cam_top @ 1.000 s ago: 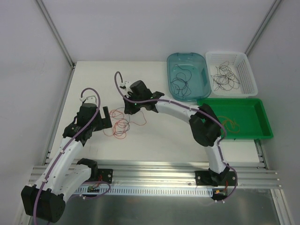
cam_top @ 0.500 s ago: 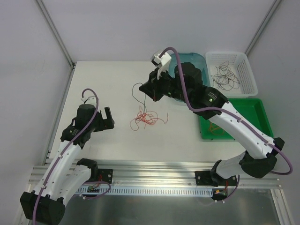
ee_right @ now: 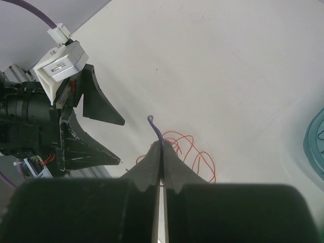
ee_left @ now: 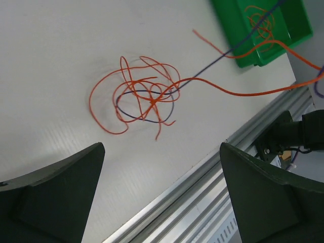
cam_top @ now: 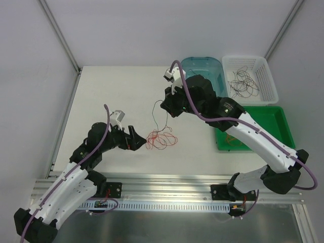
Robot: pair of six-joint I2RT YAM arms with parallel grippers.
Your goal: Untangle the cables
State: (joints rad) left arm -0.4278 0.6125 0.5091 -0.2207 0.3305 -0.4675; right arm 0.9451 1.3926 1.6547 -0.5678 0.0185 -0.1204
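Note:
A tangle of orange-red cables (cam_top: 161, 140) lies on the white table, with a dark purple cable (cam_top: 156, 117) rising out of it. My right gripper (cam_top: 165, 106) hangs above the bunch, shut on that purple strand. In the right wrist view a loop of it sticks out past the closed fingertips of the right gripper (ee_right: 161, 145), with the orange loops (ee_right: 198, 153) below. My left gripper (cam_top: 134, 139) stands wide open just left of the bunch, low over the table. In the left wrist view the tangle (ee_left: 142, 96) lies ahead of the left gripper (ee_left: 161, 148), nothing between its fingers.
At the back right stand a teal bin (cam_top: 208, 66), partly hidden by my right arm, and a white basket (cam_top: 263, 68) with black cables. A green tray (cam_top: 268, 124) with orange cables (cam_top: 233, 137) sits right of the bunch. An aluminium rail (cam_top: 167, 182) runs along the near edge.
My right gripper lifted the purple strand up out of the bunch and now holds it much higher. My left arm swung right and forward to the bunch's left side, still open.

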